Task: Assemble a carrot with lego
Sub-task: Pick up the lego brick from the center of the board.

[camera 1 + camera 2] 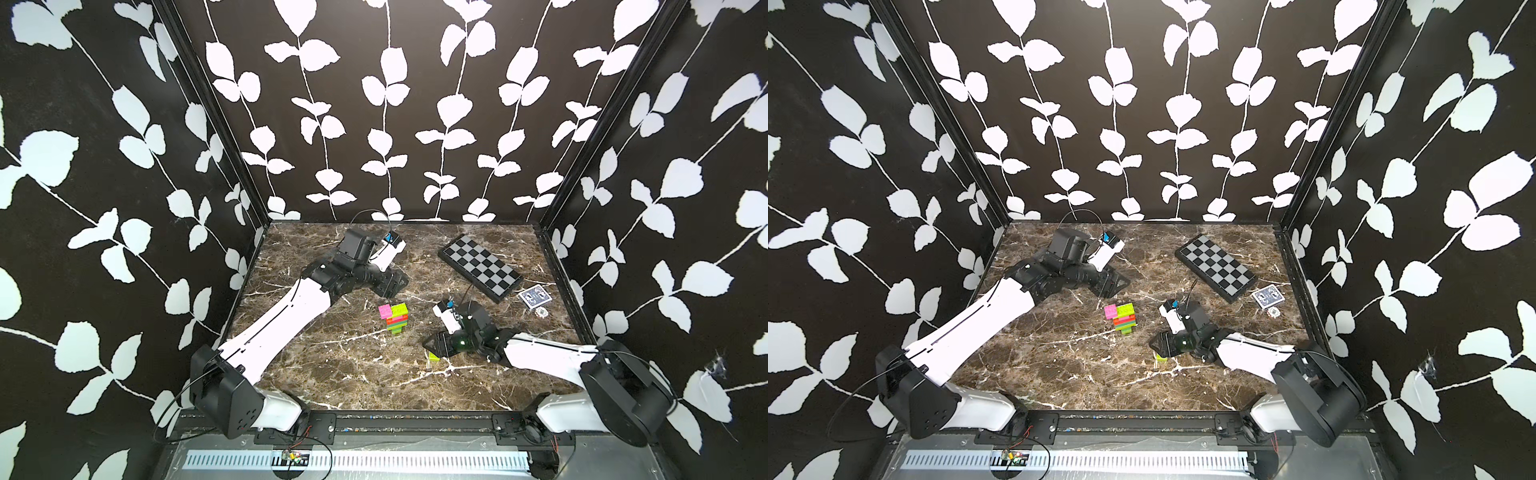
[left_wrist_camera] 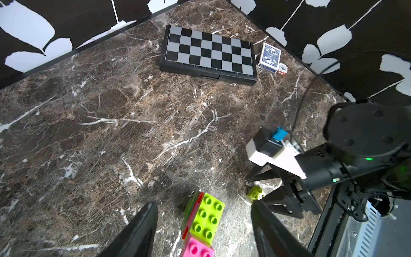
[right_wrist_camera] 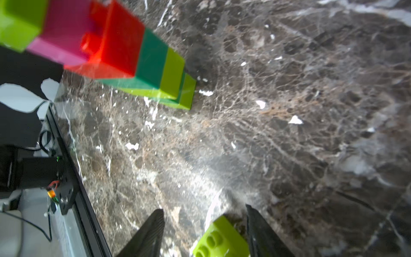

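The carrot [image 1: 394,318] [image 1: 1122,318] stands mid-table: a tapered stack of lime, dark green and orange-red bricks, topped by a pink and a lime brick side by side. My left gripper [image 1: 395,286] hangs open just behind it. In the left wrist view the carrot's studded top [image 2: 204,220] lies between the spread fingers [image 2: 142,229], untouched. My right gripper [image 1: 434,347] is low on the table over a loose lime lego brick [image 1: 433,356] [image 3: 221,241]. That brick rests against one finger [image 3: 260,233], with a clear gap to the other. The right wrist view also shows the carrot [image 3: 124,51].
A black-and-grey checkered board [image 1: 480,266] [image 2: 209,53] lies at the back right. A blue card deck [image 1: 535,298] and a small chip [image 1: 541,312] sit beside it by the right wall. Patterned walls close in three sides of the marble table [image 1: 353,374].
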{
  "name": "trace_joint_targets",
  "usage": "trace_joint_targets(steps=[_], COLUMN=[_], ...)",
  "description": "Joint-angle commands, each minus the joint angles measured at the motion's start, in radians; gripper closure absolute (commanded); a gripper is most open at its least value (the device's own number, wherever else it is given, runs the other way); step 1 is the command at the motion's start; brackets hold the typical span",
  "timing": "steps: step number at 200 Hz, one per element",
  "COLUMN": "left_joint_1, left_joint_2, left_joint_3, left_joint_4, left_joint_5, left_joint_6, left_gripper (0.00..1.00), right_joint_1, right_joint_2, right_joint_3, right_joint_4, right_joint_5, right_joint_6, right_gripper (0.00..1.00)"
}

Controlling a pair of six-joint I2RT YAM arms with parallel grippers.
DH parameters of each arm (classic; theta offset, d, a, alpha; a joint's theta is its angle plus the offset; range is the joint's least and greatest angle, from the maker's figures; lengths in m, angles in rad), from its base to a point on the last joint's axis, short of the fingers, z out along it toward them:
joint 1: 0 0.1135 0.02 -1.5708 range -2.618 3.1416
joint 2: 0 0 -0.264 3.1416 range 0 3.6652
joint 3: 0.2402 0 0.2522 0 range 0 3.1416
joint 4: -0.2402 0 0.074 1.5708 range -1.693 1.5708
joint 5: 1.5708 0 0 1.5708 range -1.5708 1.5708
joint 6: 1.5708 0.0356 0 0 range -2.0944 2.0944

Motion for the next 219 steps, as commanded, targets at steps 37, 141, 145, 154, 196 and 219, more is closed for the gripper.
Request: trace_joint_targets(steps=[37,141,145,154,196,219], left_joint_1=[0.012,0.012,0.012,0.012,0.014,0.015], left_joint_2=[-0.023,-0.024,-0.024,-0.027,-0.035,-0.037], left_joint_3=[0.001,-0.013,-0.011,-0.010,-0.009,-0.012], left_joint_4=[-0.039,-0.066,-0.067,-0.070,-0.076,-0.078], left_joint_5=[-0.001,-0.039,-0.042,-0.048,-0.055,-0.056], left_joint_6=[0.021,0.037,0.039,0.041,0.046,0.048], left_gripper=[0.31,0.31,0.31,0.30,0.30,0.30], right_joint_1=[0.045,0.148,0.153,0.166,0.208,0.221], right_joint_2=[-0.045,-0.072,-0.068,-0.060,-0.054,-0.029], right_joint_3=[-0.048,-0.050,-0.047,-0.039,-0.028,-0.014], right_joint_4=[-0.102,-0.147,-0.149,-0.158,-0.163,-0.175], right_joint_5=[0.067,0.246,0.250,0.265,0.324,0.351], right_joint_6=[-0.055,-0.140,-0.146,-0.159,-0.212,-0.241], right_gripper=[0.46,0.50,0.50,0.50,0.50,0.49])
